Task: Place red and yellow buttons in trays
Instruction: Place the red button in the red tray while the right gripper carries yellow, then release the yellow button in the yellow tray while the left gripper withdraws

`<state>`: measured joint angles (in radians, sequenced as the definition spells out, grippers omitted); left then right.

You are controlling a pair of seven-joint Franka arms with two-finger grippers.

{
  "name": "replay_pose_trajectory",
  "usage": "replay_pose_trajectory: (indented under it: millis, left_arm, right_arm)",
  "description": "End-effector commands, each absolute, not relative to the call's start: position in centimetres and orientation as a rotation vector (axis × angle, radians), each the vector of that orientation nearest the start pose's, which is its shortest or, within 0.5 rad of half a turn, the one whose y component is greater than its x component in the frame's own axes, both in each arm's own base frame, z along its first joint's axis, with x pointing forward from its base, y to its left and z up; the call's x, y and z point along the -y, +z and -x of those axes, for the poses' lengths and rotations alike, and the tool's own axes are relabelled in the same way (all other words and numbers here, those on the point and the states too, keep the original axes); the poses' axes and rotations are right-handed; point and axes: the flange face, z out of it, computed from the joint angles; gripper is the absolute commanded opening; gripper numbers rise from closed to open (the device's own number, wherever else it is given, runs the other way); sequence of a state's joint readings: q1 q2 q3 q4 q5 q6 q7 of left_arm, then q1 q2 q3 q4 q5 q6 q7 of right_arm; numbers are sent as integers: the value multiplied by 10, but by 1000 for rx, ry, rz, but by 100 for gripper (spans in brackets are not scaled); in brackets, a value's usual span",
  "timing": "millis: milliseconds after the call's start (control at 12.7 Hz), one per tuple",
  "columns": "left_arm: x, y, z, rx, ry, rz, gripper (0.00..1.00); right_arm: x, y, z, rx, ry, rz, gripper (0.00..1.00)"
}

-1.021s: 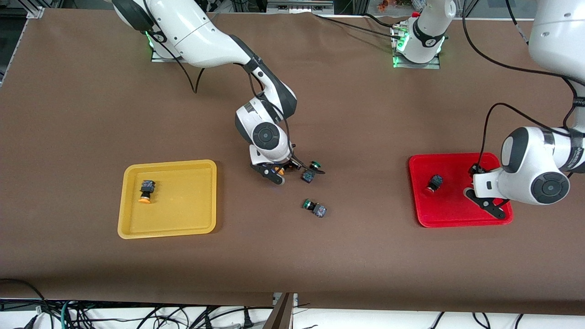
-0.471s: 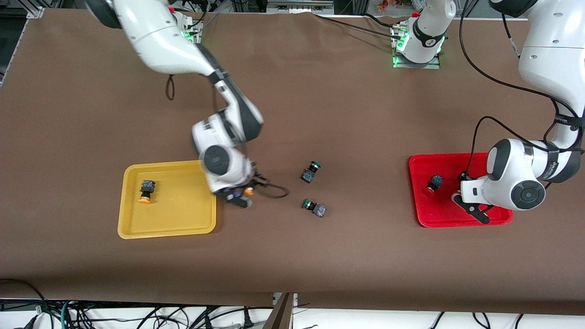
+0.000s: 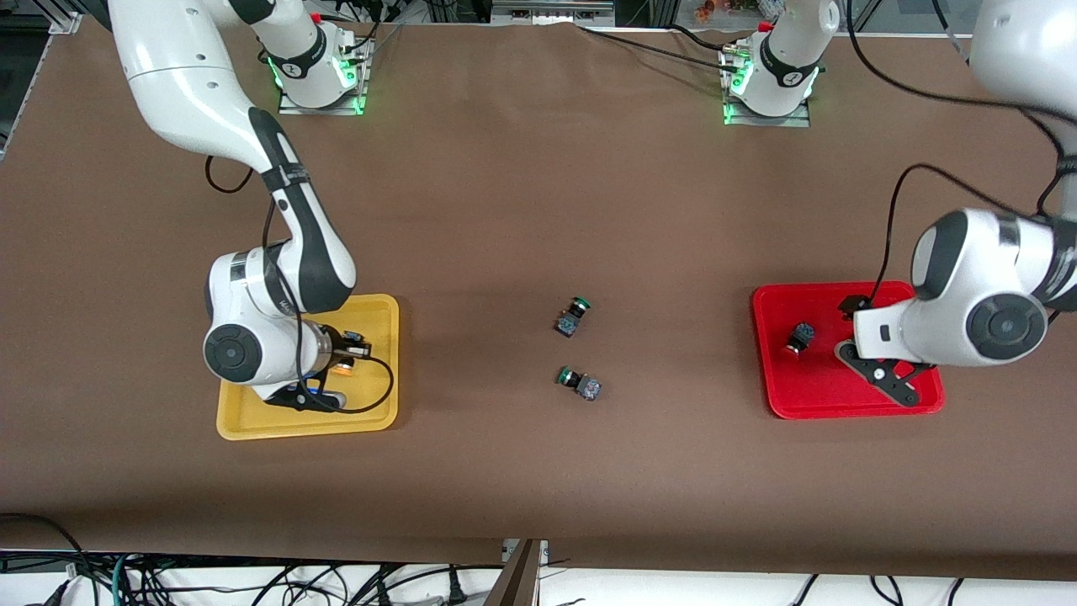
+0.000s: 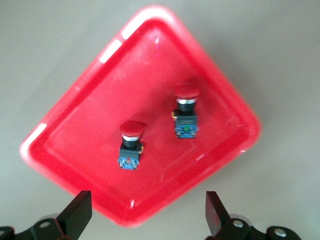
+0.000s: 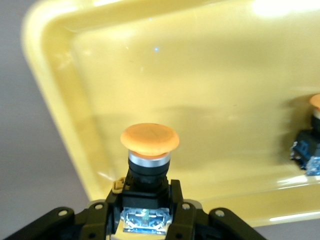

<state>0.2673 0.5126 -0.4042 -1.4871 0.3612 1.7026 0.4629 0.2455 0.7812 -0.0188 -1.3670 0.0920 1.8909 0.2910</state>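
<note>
My right gripper (image 3: pixel 324 383) is shut on an orange-yellow-capped button (image 5: pixel 149 138) and holds it just above the yellow tray (image 3: pixel 252 425), cap pointing away from the wrist. In the right wrist view my right gripper (image 5: pixel 146 205) clamps the button's black body. A second yellow button (image 5: pixel 309 145) lies in that tray (image 5: pixel 225 75); the arm hides it in the front view. My left gripper (image 3: pixel 879 370) is open and empty over the red tray (image 3: pixel 808 396). Two red-capped buttons (image 4: pixel 131 145) (image 4: pixel 185 112) lie in the red tray (image 4: pixel 90 115); only one (image 3: pixel 798 337) shows in the front view.
Two green-capped buttons lie on the brown table between the trays, one (image 3: pixel 572 316) farther from the front camera, one (image 3: pixel 579 381) nearer. The right arm's cable loops over the yellow tray's edge toward the table's middle.
My right arm has carried the yellow button from beside the green buttons at mid-table to over the yellow tray. My left gripper has opened fully and risen over the red tray.
</note>
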Motion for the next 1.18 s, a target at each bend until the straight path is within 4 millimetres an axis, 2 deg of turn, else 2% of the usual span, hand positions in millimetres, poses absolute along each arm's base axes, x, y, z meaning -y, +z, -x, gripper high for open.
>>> replay_pose_trajectory:
  millis: [0, 79, 157, 236, 393, 471, 550, 629, 707, 786, 864, 943, 1021, 1100]
  left_arm:
    - [42, 471, -655, -886, 326, 2840, 100]
    - [44, 505, -654, -864, 278, 2853, 100]
    - [42, 536, -654, -841, 236, 2891, 100]
    - [37, 557, -654, -778, 182, 2969, 100]
    - [16, 558, -651, -567, 165, 3196, 100]
    - [7, 556, -641, -490, 168, 3236, 100]
    - [-2, 567, -625, -437, 108, 3221, 100]
    - [0, 574, -606, -423, 62, 3191, 100]
    - [8, 581, -583, -419, 21, 3172, 100]
    - [9, 582, -563, -330, -8, 3163, 100]
    - [15, 581, -555, -201, -36, 3165, 100]
    - [20, 581, -556, -155, -45, 3119, 100]
    - [11, 582, -556, -136, -42, 3078, 100]
    - [9, 578, -556, -120, -30, 3101, 100]
  right_arm:
    - [-147, 219, -680, -75, 467, 3112, 4]
    - [-141, 221, -682, -85, 467, 3109, 88]
    - [-142, 228, -683, -76, 456, 3106, 100]
    - [-141, 240, -686, -70, 441, 3108, 100]
    - [-134, 295, -689, -59, 471, 3101, 100]
    - [-128, 329, -690, -38, 493, 3101, 100]
    - [-119, 362, -688, -13, 512, 3104, 100]
    - [-113, 396, -684, 18, 518, 3103, 100]
    - [-112, 435, -677, 27, 499, 3101, 100]
    - [-116, 474, -664, 30, 457, 3111, 100]
    - [-113, 513, -651, 41, 405, 3116, 100]
    - [-115, 541, -637, 55, 389, 3110, 100]
    - [-116, 566, -617, 76, 394, 3112, 100]
    - [-108, 587, -598, 87, 379, 3122, 100]
